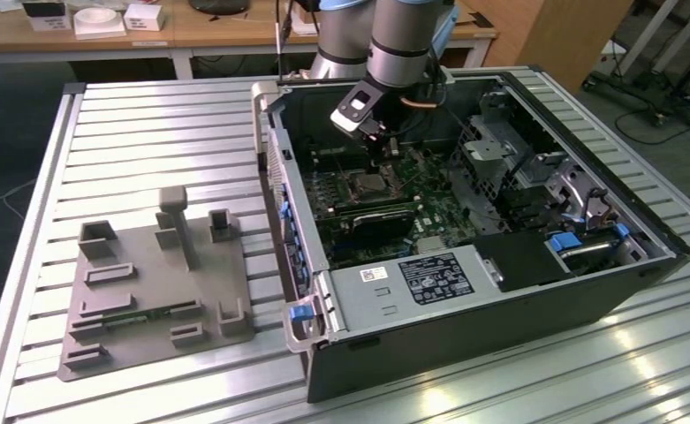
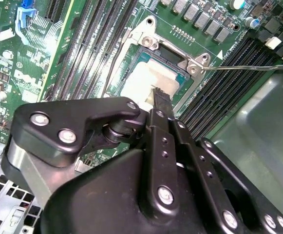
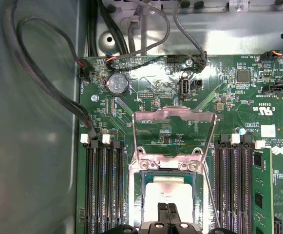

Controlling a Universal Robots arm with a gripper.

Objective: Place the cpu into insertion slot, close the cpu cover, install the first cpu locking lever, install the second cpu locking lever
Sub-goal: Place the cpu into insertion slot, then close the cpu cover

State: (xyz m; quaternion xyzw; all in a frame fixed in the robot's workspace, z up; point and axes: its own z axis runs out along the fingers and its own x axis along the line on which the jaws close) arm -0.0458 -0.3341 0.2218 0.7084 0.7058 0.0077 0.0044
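While the arm reaches down into the open computer case on the slatted counter, the jaws sit narrow, fingers nearly together, holding nothing that I can see. In both wrist views the fingertips are right at the cpu; whether they touch it I cannot tell. The cpu lies flat in the socket on the green motherboard, with its pale metal top up. The cpu cover stands open, swung back on its hinge at the socket edge, so its empty centre shows the board behind. A thin wire locking lever is unlatched and reaches out over the memory slots. A grey fixture plate lies on the counter toward the exterior view's left, well apart from the case.
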